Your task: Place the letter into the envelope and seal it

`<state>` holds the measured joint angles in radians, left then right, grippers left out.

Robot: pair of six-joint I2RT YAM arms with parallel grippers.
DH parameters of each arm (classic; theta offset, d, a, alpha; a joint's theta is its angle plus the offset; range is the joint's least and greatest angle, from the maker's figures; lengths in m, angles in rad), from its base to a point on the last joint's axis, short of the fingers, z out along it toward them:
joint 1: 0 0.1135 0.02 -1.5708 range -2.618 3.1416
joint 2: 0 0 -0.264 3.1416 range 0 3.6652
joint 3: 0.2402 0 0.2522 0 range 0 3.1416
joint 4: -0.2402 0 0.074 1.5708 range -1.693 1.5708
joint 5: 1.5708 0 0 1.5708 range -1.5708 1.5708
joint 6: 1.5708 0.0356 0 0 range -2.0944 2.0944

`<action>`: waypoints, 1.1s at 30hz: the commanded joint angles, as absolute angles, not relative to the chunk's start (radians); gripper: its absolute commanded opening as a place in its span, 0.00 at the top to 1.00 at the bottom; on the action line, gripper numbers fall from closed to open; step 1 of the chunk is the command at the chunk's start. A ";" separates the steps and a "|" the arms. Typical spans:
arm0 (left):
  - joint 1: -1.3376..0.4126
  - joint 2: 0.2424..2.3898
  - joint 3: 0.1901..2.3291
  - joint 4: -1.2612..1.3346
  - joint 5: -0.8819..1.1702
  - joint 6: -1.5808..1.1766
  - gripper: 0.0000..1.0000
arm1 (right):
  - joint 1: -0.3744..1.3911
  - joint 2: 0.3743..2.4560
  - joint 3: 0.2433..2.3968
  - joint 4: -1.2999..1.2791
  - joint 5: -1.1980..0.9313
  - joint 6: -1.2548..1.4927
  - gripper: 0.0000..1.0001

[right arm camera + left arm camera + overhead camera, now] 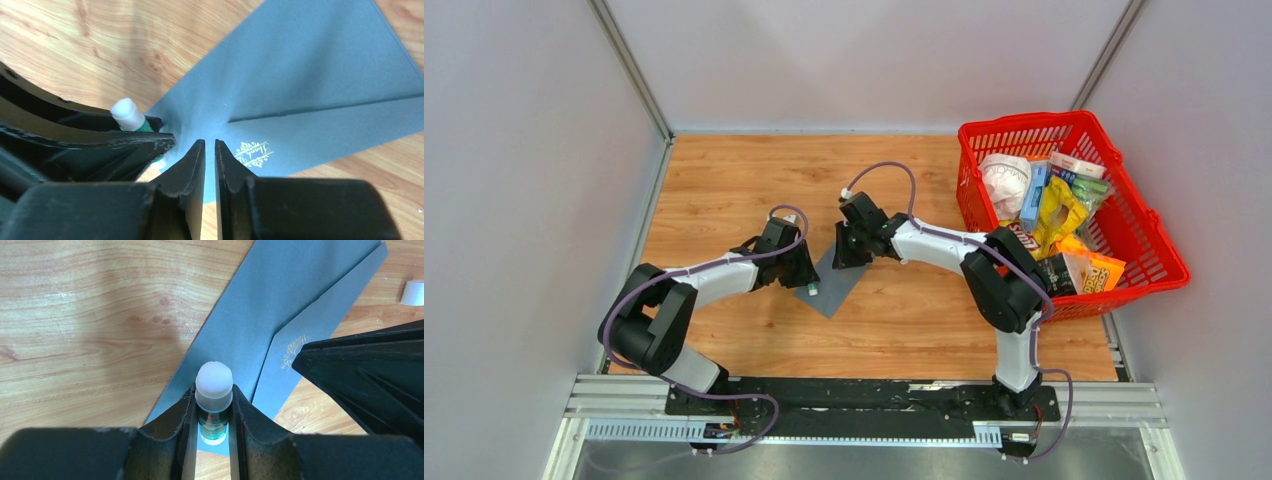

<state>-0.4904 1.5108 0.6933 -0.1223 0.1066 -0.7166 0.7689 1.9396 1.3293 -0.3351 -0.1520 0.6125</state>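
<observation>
- So, looks like the sealing step: the left gripper [214, 396] is clamped on a glue stick [214, 382], bare white tip at the envelope [280, 295], which lies flat on the table [75, 315] between both arms.
- The right gripper [210, 146] hangs over it, jaws a crack apart, holding nothing.
- The letter isn't visible, so it's presumably inside.
- Next: glue along the flap edge, then press.

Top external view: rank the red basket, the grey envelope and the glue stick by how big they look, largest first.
1. Red basket, clearly the largest.
2. Grey envelope, partly covered.
3. Glue stick, only a small tip showing.
</observation>
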 commanded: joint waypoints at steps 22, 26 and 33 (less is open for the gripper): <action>-0.489 1.531 0.684 -0.239 0.051 -0.693 1.00 | 0.743 2.017 1.367 -0.462 -0.002 0.673 0.95; -0.491 1.534 0.687 -0.238 0.055 -0.692 1.00 | 0.721 2.019 1.371 -0.469 0.041 0.677 0.95; -0.491 1.532 0.690 -0.238 0.072 -0.680 1.00 | 0.713 2.031 1.408 -0.485 0.022 0.669 0.95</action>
